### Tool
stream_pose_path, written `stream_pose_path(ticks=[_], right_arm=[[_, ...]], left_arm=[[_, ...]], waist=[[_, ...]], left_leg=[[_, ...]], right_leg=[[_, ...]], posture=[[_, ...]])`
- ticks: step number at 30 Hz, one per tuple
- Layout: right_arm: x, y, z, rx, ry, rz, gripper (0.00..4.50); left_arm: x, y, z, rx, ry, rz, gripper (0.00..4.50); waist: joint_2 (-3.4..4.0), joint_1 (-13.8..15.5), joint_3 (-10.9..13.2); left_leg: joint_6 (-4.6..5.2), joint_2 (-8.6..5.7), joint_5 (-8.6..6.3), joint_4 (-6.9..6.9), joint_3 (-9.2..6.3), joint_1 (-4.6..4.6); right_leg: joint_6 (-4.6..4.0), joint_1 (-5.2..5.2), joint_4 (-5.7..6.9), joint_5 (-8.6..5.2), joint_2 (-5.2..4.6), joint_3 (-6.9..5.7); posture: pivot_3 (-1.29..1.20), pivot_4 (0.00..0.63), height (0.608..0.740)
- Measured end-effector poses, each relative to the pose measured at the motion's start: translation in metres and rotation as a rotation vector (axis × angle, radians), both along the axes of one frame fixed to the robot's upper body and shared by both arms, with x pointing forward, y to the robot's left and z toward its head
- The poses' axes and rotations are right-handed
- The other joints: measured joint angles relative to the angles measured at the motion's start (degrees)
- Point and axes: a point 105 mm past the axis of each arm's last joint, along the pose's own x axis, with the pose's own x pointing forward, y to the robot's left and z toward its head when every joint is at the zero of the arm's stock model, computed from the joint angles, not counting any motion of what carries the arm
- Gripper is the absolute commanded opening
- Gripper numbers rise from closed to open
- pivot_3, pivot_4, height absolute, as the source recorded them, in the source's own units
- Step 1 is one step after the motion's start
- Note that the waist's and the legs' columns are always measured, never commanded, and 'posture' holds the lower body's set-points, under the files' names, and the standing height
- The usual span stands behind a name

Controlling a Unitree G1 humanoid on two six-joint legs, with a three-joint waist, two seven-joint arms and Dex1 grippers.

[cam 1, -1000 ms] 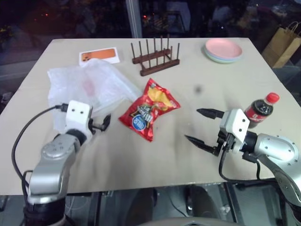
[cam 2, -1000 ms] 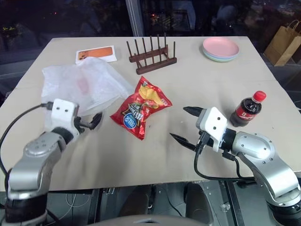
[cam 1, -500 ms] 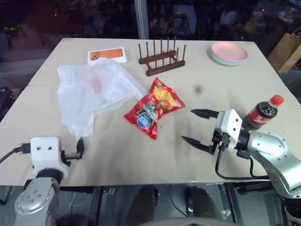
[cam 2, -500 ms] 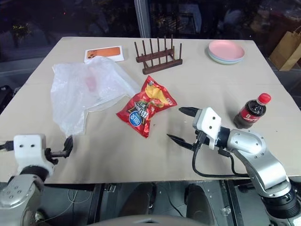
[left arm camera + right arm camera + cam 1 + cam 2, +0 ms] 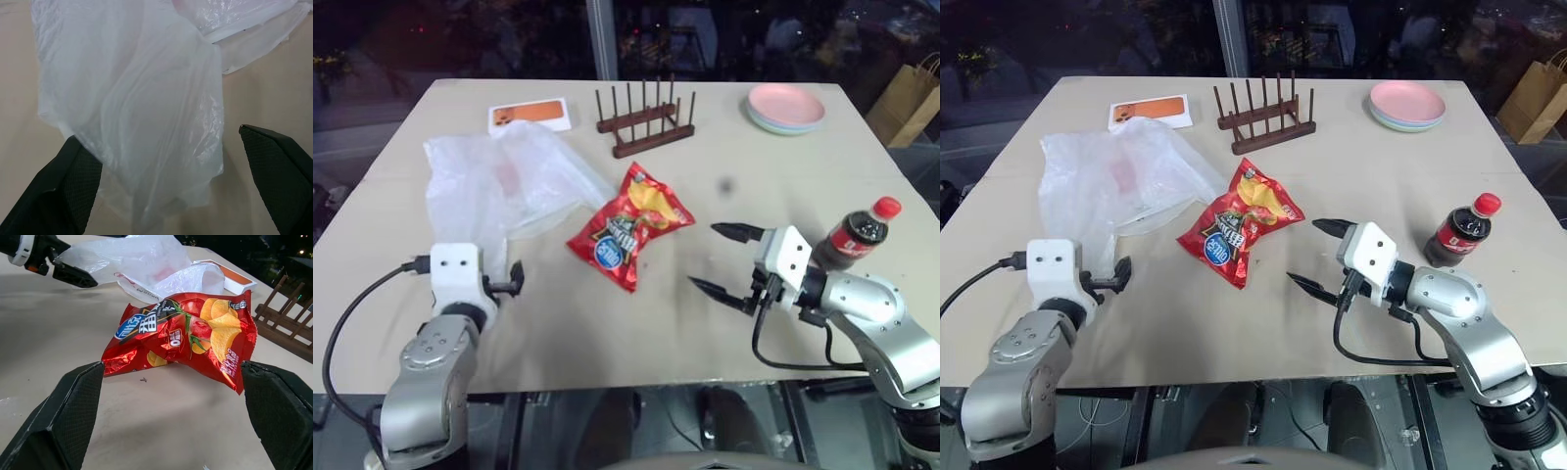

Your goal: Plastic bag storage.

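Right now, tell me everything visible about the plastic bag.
The plastic bag is thin, crinkly, translucent white film with a faint pinkish print. It lies crumpled and spread on the table's left side, not stored. One edge reaches toward the red chip packet. The left gripper, open, faces its near end, with no clear contact.

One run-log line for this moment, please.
stage: approach | left gripper: open, at near edge of plastic bag, not gripping | right gripper: open, facing chip packet | bag: on table
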Motion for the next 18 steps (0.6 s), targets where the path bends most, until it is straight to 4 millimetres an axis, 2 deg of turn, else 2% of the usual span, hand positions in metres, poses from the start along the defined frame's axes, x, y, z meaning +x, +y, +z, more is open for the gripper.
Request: stream_pose_path(ticks=[1, 3, 4, 6, 7, 8, 9, 13, 16, 17, 18], right_arm=[[0.001, 0.001, 0.001, 0.0, -0.006, 0.001, 4.5], [0.003, 0.003, 0.003, -0.004, -0.013, 0.003, 4.5], [0.005, 0.004, 0.004, -0.001, -0.013, 0.007, 4.5], [0.007, 0.01, 0.009, 0.009, -0.023, 0.024, 4.5], [0.009, 0.014, 0.011, 0.01, -0.018, 0.035, 4.5], [0.011, 0.016, 0.011, 0.012, -0.008, 0.041, 4.5], [0.015, 0.022, 0.011, 0.029, 0.037, 0.05, 4.5], [0.038, 0.038, 0.013, 0.116, 0.187, 0.027, 4.5], [0.043, 0.047, 0.018, 0.128, 0.203, 0.048, 4.5], [0.043, 0.048, 0.019, 0.13, 0.201, 0.05, 4.5], [0.047, 0.051, 0.02, 0.12, 0.187, 0.043, 4.5]], left_arm=[[0.003, -0.003, 0.002, -0.018, -0.015, -0.008, 3.6], [0.014, -0.009, 0.014, -0.102, -0.085, -0.028, 2.63], [0.019, -0.012, 0.021, -0.131, -0.118, -0.038, 2.32], [0.027, -0.016, 0.039, -0.222, -0.199, -0.062, 1.29], [0.029, -0.018, 0.046, -0.264, -0.23, -0.079, 0.92], [0.03, -0.019, 0.05, -0.288, -0.242, -0.09, 0.34], [0.031, -0.021, 0.053, -0.351, -0.258, -0.105, 0.08], [0.031, -0.043, 0.073, -0.56, -0.308, -0.251, 0.08], [0.022, -0.036, 0.103, -0.699, -0.416, -0.302, 0.08], [0.02, -0.034, 0.107, -0.723, -0.428, -0.309, 0.08], [0.016, -0.03, 0.116, -0.819, -0.462, -0.328, 0.08]], waist=[[0.0, 0.05, 0.0], [-0.01, 0.22, 0.0], [-0.02, 0.22, 0.0], [-0.02, 0.17, 0.0], [-0.02, -0.01, 0.0], [-0.02, -0.25, 0.0], [-0.02, -0.6, 0.0], [-0.03, -1.21, 0.02], [-0.02, -1.24, 0.02], [-0.02, -1.28, 0.02], [-0.02, -1.31, 0.02]], left_leg=[[0.0, 0.0, 0.0, 0.02, 0.0, 0.0], [-0.02, -0.01, 0.02, 0.04, -0.01, -0.01], [-0.04, 0.0, 0.03, 0.04, -0.02, -0.01], [-0.06, 0.0, 0.04, 0.04, -0.03, 0.0], [-0.06, 0.0, 0.04, 0.04, -0.03, 0.01], [-0.06, 0.0, 0.04, 0.03, -0.03, 0.01], [-0.06, 0.0, 0.04, 0.04, -0.03, 0.01], [-0.06, -0.01, 0.04, 0.03, -0.12, -0.02], [-0.06, -0.01, 0.04, 0.0, -0.15, -0.02], [-0.06, -0.01, 0.04, -0.01, -0.15, -0.01], [-0.06, -0.01, 0.04, -0.01, -0.16, 0.0]], right_leg=[[0.0, 0.01, 0.0, 0.0, 0.0, 0.0], [0.0, 0.01, 0.0, 0.01, 0.0, 0.0], [0.0, 0.01, 0.0, 0.01, 0.0, -0.02], [0.08, 0.01, 0.02, 0.05, 0.01, -0.02], [0.11, 0.01, 0.02, 0.07, 0.02, -0.01], [0.13, 0.02, 0.02, 0.09, 0.02, -0.01], [0.15, 0.03, 0.02, 0.11, 0.02, 0.0], [0.18, 0.01, 0.05, 0.14, 0.05, -0.02], [0.18, 0.0, 0.04, 0.14, 0.05, -0.01], [0.18, 0.0, 0.04, 0.14, 0.04, 0.0], [0.17, 0.0, 0.05, 0.14, 0.03, 0.0]], posture=[[0.0, 0.15, 0.74], [0.0, 0.15, 0.74], [0.0, 0.15, 0.74], [0.0, 0.15, 0.74], [0.0, 0.15, 0.74], [0.0, 0.15, 0.74], [0.0, 0.15, 0.74], [0.0, 0.15, 0.74], [0.0, 0.15, 0.74], [0.0, 0.15, 0.74], [0.0, 0.15, 0.74]])
